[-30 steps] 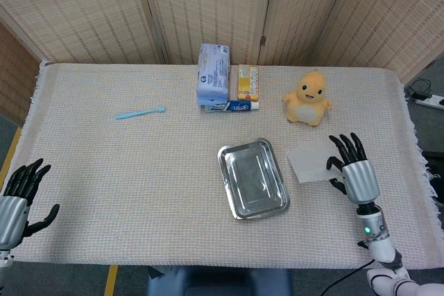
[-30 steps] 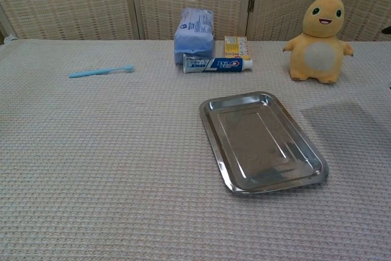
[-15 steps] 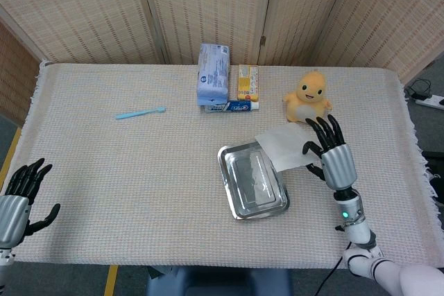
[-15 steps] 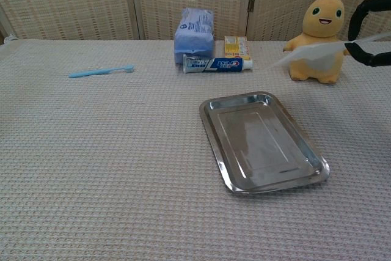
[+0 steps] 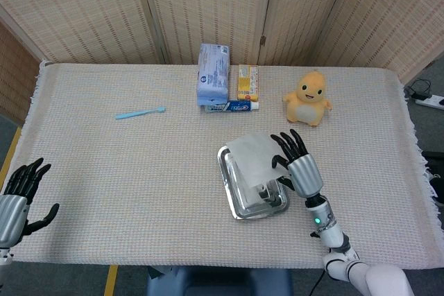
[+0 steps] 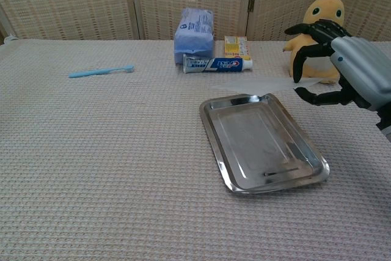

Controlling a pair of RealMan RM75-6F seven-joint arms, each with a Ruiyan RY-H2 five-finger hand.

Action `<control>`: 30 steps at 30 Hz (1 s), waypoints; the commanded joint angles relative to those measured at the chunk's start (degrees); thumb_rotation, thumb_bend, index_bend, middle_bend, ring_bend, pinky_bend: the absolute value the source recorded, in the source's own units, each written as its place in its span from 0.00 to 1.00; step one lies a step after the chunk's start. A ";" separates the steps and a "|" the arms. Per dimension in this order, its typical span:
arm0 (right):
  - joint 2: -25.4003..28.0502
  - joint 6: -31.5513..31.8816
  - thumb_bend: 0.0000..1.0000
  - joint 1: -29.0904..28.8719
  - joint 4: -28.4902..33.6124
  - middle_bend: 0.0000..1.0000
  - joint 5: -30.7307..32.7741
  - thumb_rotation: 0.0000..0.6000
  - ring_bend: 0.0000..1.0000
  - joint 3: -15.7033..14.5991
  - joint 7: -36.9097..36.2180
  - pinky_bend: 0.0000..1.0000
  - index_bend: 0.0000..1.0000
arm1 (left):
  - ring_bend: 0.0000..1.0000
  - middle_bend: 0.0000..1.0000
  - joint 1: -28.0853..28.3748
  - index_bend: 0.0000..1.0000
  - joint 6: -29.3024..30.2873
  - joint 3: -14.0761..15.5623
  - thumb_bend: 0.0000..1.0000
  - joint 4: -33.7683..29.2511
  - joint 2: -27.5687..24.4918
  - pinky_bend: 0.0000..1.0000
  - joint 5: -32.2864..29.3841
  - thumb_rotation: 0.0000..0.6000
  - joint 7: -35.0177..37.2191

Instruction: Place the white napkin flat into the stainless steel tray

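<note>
Left hand [image 5: 17,195] sits at the near left table edge, fingers spread apart, holding nothing. Toothbrush [image 5: 140,112] lies on the woven cloth [image 5: 104,171] toward the far left. Tissue pack [image 5: 214,82], toothpaste tube [image 5: 234,106] and small box [image 5: 248,82] are grouped at the far centre. Steel tray [image 5: 239,199] lies near centre. White napkin [image 5: 253,158] is held above the tray's far part, roughly level, not resting in it. Right hand [image 5: 297,168] pinches the napkin's right edge, other fingers spread. Yellow plush toy [image 5: 308,99] stands beyond it.
</note>
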State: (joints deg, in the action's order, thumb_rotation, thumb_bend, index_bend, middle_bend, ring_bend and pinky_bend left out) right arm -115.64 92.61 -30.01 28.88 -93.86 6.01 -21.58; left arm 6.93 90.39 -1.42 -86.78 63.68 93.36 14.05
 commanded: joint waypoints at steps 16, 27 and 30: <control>-4.96 -4.68 0.46 3.11 -8.38 0.18 -1.31 1.00 0.11 -5.98 -2.53 0.00 0.65 | 0.00 0.00 -0.20 0.00 0.77 0.03 0.43 -0.18 -0.14 0.00 0.43 1.00 0.24; -6.03 -4.15 0.46 3.71 -7.41 0.15 -1.99 1.00 0.13 -7.30 0.60 0.00 0.61 | 0.00 0.00 -0.27 0.00 1.05 0.53 0.43 -0.50 -0.69 0.00 1.33 1.00 1.22; -6.23 -3.91 0.46 3.75 -6.63 0.13 -2.05 1.00 0.13 -7.38 2.49 0.00 0.56 | 0.00 0.00 -0.43 0.00 1.54 0.78 0.43 -0.80 -0.99 0.00 1.96 1.00 1.33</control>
State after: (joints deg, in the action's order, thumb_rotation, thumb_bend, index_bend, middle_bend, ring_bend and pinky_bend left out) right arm -121.71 88.58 -26.28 21.83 -95.82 -1.25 -19.82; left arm 6.55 91.82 -0.71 -87.50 62.77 95.22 15.36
